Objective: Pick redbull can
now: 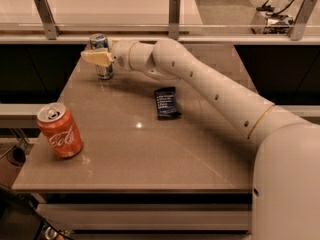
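The redbull can [104,72], slim, blue and silver with a silver top, stands upright at the far left of the brown table [135,154]. My gripper [96,58] is at the can's mid-height and its pale yellow tip crosses in front of the can's body. The can's top and bottom show above and below it. My white arm [200,79] reaches in from the right across the table's back.
A red-orange Coca-Cola can [60,130] stands near the front left corner. A flat dark blue snack wrapper [166,102] lies mid-table under my arm. A railing with metal posts [174,11] runs behind the table. My white base [287,184] fills the lower right.
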Robot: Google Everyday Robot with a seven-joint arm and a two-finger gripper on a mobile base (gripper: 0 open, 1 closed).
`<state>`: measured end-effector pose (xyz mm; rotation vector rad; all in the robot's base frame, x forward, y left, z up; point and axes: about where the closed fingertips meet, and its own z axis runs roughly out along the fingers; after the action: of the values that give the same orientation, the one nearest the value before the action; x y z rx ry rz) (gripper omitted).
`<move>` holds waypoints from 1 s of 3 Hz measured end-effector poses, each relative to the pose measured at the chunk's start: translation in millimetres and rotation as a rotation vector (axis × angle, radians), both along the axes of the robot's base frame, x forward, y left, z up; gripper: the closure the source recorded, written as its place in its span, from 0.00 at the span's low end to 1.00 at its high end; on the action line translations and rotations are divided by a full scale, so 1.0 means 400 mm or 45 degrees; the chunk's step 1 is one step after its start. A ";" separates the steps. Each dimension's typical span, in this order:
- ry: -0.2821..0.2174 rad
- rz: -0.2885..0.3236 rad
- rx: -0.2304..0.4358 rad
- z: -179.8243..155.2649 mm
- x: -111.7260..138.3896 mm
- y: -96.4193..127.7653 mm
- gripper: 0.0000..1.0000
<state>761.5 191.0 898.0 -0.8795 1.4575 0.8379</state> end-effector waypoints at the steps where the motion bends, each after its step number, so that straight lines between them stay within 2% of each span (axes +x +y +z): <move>1: 0.000 0.007 0.002 -0.001 -0.003 0.009 0.64; 2: 0.000 0.012 0.002 -0.001 -0.005 0.016 0.87; 3: 0.001 0.016 0.003 -0.002 -0.008 0.022 1.00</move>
<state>758.4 199.9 897.3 -0.8880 1.4527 0.8491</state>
